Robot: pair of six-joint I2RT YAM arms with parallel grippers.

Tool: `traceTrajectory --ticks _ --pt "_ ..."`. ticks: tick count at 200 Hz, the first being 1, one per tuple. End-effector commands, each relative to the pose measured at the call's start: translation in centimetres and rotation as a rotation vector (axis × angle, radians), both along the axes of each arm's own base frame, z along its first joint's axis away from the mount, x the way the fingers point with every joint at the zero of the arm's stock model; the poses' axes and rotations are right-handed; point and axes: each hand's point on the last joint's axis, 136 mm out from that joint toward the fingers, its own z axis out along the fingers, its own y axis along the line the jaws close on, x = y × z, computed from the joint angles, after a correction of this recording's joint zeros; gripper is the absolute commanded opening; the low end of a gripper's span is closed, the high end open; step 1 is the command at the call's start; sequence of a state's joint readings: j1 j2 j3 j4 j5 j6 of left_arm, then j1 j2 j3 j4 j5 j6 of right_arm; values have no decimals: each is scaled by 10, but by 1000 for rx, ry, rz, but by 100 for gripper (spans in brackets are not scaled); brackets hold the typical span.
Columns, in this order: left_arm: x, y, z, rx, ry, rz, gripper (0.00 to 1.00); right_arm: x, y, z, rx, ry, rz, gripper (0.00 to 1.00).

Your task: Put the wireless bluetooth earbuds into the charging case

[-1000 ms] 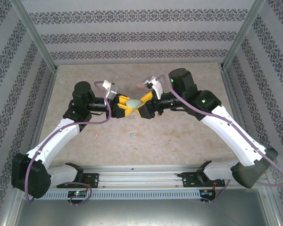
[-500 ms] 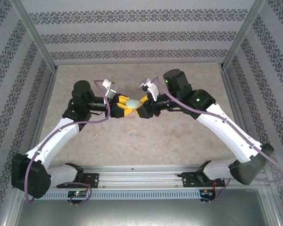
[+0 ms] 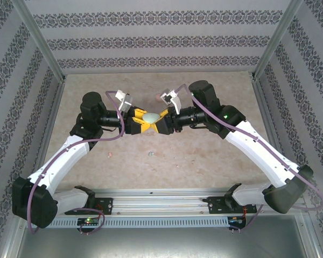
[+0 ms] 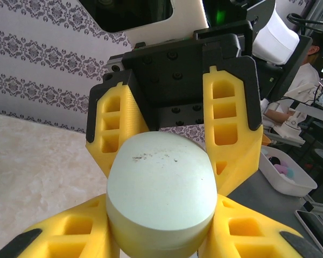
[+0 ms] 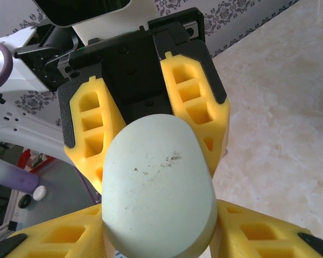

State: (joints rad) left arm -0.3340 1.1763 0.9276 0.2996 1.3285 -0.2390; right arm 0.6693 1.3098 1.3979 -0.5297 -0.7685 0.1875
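the left gripper point(image 3: 142, 121) has its jaws pinched on one end of the mint case point(image 4: 161, 193). the right gripper point(image 3: 158, 120) has its jaws pressed on the other end. the two sets of yellow fingers nearly meet around the case, which is held in the air over the table point(image 3: 215, 156). the case looks closed, with no gap at the lid in either wrist view.

a green bud point(image 3: 151, 153) and a pink bud point(image 3: 110, 154) lie on the table nearer the arm bases, well apart from the case.

the step in hand is probably opening the lid. to do it well, one gripper should clamp the base half only and the other should catch just the lid. the lid should swing about its hinge rather than be pulled straight. the shell is smooth and rounded, so it could squirt out. the fingers are crowded, so small moves over the table are safest.
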Motion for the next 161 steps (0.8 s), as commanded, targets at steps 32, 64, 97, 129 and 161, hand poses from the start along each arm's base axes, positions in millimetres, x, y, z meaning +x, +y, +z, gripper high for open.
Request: traceTrajectory --ticks 32,64,97,129,161 --pt "-19 -2 10 -34 -44 -80 19 16 7 21 100 8 -13 53" --pt "-19 -2 11 -34 -42 -89 19 19 3 18 110 38 -25 47" --pt "-19 -3 11 -31 -34 -99 19 20 0 22 128 47 -28 52" --pt "-14 -3 8 -24 -14 -96 18 19 -9 22 108 9 -66 61" --pt "-12 -5 7 -17 1 -106 18 19 -17 30 108 -40 -100 64"
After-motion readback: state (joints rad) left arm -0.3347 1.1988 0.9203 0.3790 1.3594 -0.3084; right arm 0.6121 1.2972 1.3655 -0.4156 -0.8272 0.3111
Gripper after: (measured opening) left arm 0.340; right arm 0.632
